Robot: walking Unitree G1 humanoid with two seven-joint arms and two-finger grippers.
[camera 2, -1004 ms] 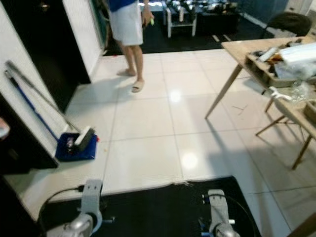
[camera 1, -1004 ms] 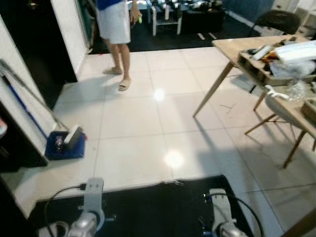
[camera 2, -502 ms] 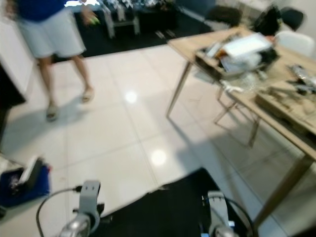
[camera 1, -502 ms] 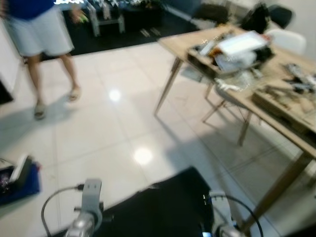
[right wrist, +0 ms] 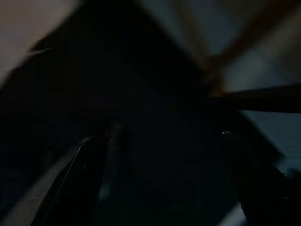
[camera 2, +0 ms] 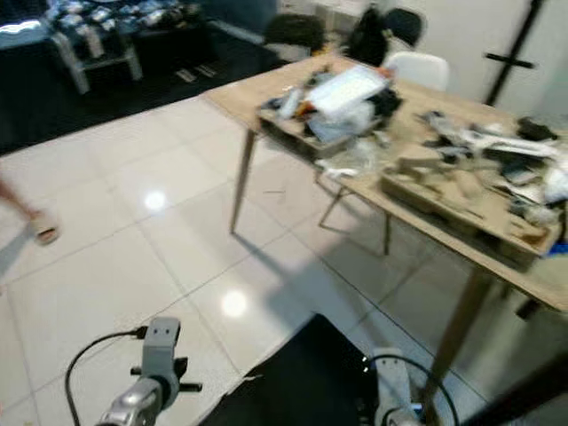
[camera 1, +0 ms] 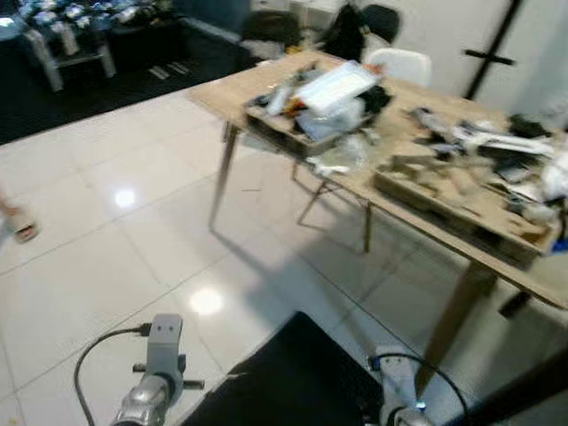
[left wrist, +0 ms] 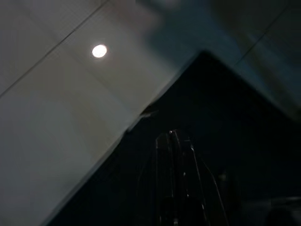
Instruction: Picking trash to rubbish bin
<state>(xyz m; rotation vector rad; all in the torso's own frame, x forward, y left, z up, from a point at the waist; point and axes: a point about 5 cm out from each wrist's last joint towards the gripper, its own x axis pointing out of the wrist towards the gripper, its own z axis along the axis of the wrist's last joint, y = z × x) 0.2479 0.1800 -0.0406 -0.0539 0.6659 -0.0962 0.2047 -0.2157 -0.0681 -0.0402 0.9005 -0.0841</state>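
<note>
Head camera, frame slightly blurred. I see a wooden counter [camera 1: 293,84] running from upper centre to the right edge of the frame, on slanted legs. Its top is crowded with trash [camera 1: 333,98]: a flat white packet, crumpled clear plastic, dark bits and a shallow cardboard tray [camera 1: 435,191] further right. I cannot make out individual items beyond that. A white chair [camera 1: 399,64] and a dark chair [camera 1: 271,27] stand behind the counter at the top of the frame.

Floor is glossy white tile [camera 1: 106,257] with two ceiling-light reflections. A black mat [camera 1: 293,382] lies at lower centre. A person's foot in a sandal [camera 2: 43,232] is at the left edge. A low table [camera 2: 89,35] with clutter sits on dark flooring in the upper left corner.

Left arm [camera 1: 160,364] hangs at lower left, cable looped beside it; right arm [camera 1: 395,399] hangs at lower right beside a counter leg. Both idle.

Left wrist view: dim. The left claw [left wrist: 173,174] points down over the black mat near its edge with the tile; fingers look pressed together, clenched on nothing.

Right wrist view: very dark and blurred. Right claw: I cannot tell whether it is released or clenched. A counter leg [right wrist: 225,47] crosses the upper right of that frame.
</note>
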